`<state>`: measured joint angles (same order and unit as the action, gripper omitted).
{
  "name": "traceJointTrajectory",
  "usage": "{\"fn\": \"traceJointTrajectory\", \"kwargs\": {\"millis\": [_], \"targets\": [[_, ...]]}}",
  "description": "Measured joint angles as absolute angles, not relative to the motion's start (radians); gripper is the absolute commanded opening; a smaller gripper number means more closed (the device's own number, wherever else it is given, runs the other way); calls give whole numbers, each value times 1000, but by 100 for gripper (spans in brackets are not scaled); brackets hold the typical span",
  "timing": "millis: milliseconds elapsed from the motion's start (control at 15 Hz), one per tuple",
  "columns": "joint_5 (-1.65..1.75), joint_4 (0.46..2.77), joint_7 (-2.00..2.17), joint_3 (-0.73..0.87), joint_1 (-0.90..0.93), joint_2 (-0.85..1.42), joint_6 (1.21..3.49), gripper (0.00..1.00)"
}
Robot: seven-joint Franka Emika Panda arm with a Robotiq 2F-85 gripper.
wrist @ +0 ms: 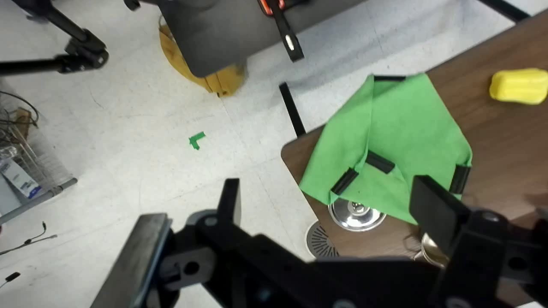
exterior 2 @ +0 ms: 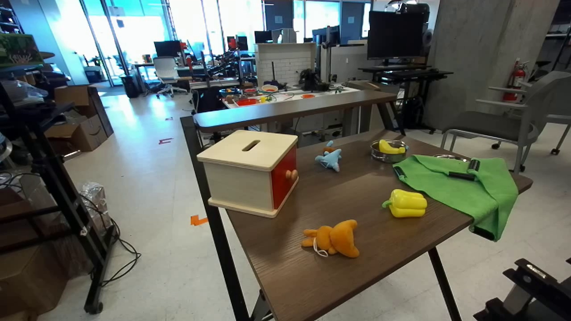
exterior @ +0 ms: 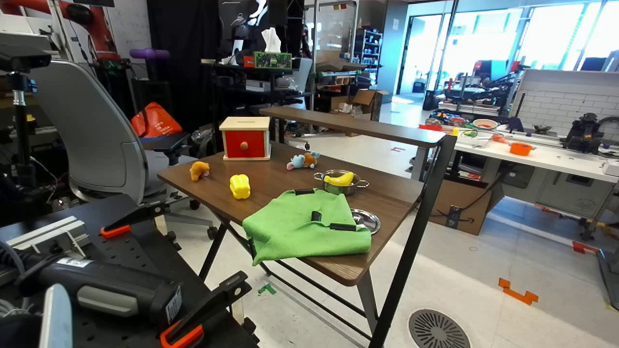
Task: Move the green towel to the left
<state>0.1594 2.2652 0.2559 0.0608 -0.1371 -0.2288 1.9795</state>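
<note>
The green towel point(exterior: 300, 224) lies rumpled on a corner of the brown table, with one part hanging over the edge. It also shows in an exterior view point(exterior 2: 450, 185) and in the wrist view point(wrist: 417, 124). Black clips or strips sit on its edges and folds. It partly covers a round metal lid point(wrist: 357, 218). My gripper point(wrist: 327, 188) shows only in the wrist view. Its two black fingers are wide apart with nothing between them, and it looks down from above the table corner, apart from the towel. The right finger overlaps the towel's lower edge in the picture.
The brown table point(exterior: 387, 205) also holds a metal pot point(exterior: 333, 187) with a yellow banana point(exterior: 340, 179), a yellow pepper point(exterior: 240, 186), plush toys point(exterior: 303, 160) and a red-fronted wooden box point(exterior: 245, 139). A raised shelf point(exterior: 353, 126) runs along the table. A black workbench point(exterior: 145, 241) stands nearby.
</note>
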Motion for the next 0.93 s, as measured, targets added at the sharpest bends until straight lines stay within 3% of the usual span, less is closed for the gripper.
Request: {"fn": "traceJointTrajectory", "kwargs": {"millis": [467, 933], "targets": [[83, 2220, 344, 50, -101, 60, 2352, 100], [81, 2042, 444, 46, -17, 375, 2427, 100]]}}
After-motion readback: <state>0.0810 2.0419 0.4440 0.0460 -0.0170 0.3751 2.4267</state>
